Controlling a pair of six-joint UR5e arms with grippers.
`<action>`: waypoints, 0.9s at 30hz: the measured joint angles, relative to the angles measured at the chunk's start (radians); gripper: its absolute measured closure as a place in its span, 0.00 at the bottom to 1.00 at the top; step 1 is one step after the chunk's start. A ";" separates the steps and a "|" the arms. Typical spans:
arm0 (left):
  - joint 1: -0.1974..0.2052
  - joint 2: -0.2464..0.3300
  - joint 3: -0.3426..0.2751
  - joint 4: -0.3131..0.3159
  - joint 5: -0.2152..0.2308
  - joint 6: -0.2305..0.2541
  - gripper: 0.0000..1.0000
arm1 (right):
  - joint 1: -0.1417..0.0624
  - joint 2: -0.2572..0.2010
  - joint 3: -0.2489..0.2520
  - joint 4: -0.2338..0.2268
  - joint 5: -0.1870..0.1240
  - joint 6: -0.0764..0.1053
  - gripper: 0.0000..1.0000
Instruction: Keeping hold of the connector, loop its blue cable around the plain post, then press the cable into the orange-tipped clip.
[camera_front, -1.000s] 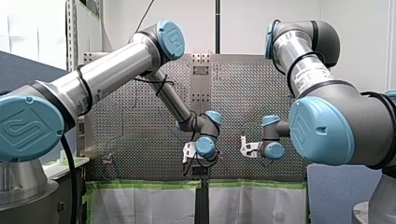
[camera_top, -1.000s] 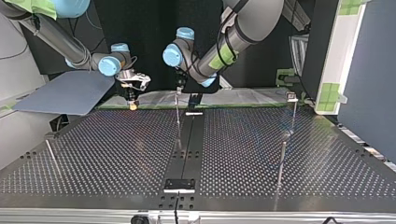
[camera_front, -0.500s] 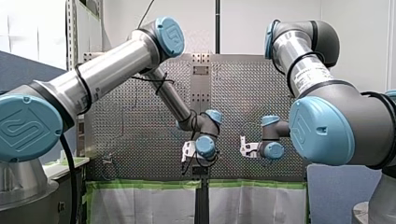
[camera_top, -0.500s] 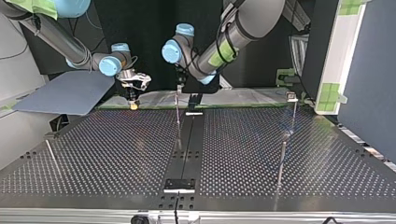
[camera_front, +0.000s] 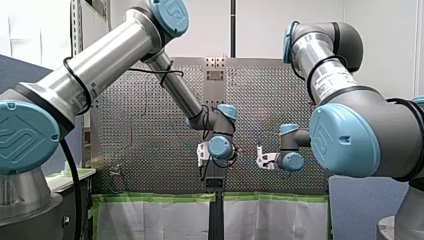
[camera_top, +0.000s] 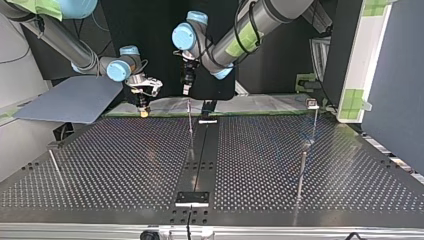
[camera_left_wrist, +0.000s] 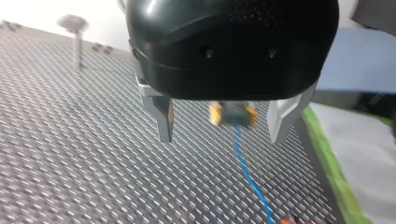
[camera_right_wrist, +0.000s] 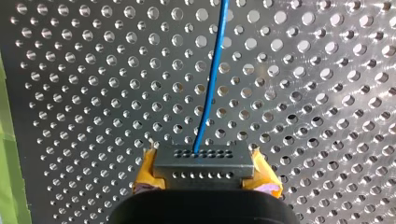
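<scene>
Dark grey rectangular connector (camera_right_wrist: 204, 161) is clamped between the yellow pads (camera_right_wrist: 147, 171) of the robot's right gripper (camera_top: 143, 111). It sits in front of the upright perforated metal panel (camera_top: 125, 160), near the arms' edge, left of centre in the top view. Thin blue cable (camera_right_wrist: 212, 79) leaves the connector's face and runs out over the panel holes ahead of that gripper. Robot's left gripper (camera_left_wrist: 221, 138), black body, metal fingers (camera_left_wrist: 163, 119) spread wide, empty, raised in front of the panel near the right one. Connector shows between its fingers, farther off. Green tape strip (camera_left_wrist: 327, 163) lines the panel edge.
</scene>
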 joint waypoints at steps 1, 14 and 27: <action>-0.002 0.011 -0.012 0.010 0.004 -0.008 0.02 | 0.001 0.000 0.000 0.000 0.000 0.000 1.00; -0.008 0.140 -0.140 0.005 -0.014 -0.035 0.02 | 0.007 0.000 0.000 0.001 0.000 0.003 1.00; -0.001 0.271 -0.271 -0.002 -0.009 -0.073 0.02 | 0.006 0.000 0.000 0.001 0.001 0.003 1.00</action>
